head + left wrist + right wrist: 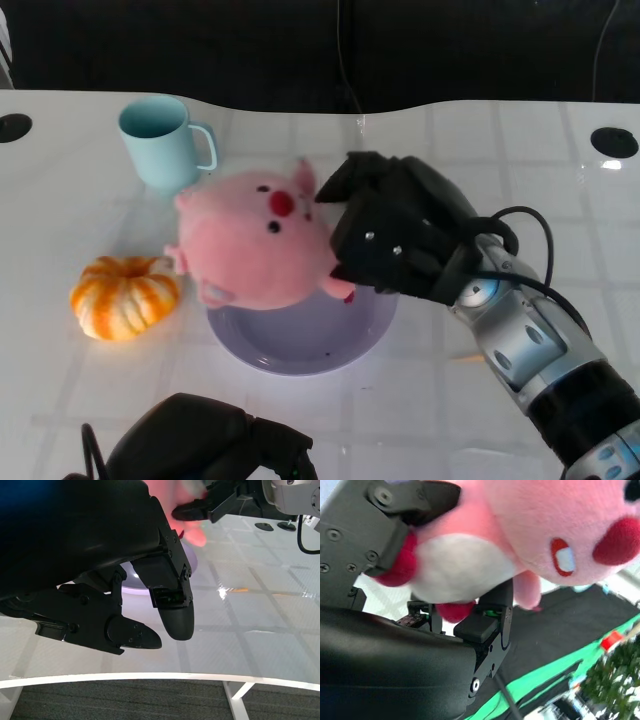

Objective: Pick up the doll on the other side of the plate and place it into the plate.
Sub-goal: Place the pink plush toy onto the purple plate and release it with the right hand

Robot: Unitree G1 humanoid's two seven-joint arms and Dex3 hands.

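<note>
A pink plush pig doll [258, 240] with a red snout hangs over the left part of the lilac plate [300, 345]. My right hand [395, 235] grips it from the right side. In the right wrist view the doll [555, 535] fills the frame, its white belly and red feet pressed between the black fingers [485, 615]. My left hand [200, 440] stays low at the front edge of the table, holding nothing, fingers [172, 615] loosely apart. In the left wrist view the doll [192, 527] and the plate [135, 582] show behind that hand.
A light blue mug [162, 142] stands behind the doll at the back left. An orange and white pumpkin [122, 296] lies left of the plate. Two black round grommets [613, 142] sit in the white table at its far corners.
</note>
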